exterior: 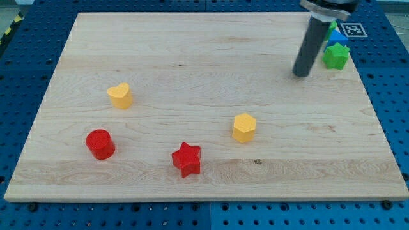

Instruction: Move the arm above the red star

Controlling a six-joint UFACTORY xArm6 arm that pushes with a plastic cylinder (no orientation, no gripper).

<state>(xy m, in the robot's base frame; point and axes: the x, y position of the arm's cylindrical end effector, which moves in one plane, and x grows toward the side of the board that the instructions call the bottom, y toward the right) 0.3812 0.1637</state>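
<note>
The red star point(186, 159) lies on the wooden board point(192, 64) near the view's bottom, a little left of centre. My tip point(300, 75) stands at the view's upper right, far from the star, up and to the right of it. The rod leans up toward the view's top right corner. The tip is just left of the green star point(335, 57) and touches no block.
A yellow hexagon block point(243, 128) lies between the tip and the red star. A red cylinder point(100, 144) is at the lower left, a yellow heart point(120, 96) above it. A blue block point(337, 36) sits behind the green star, partly hidden by it.
</note>
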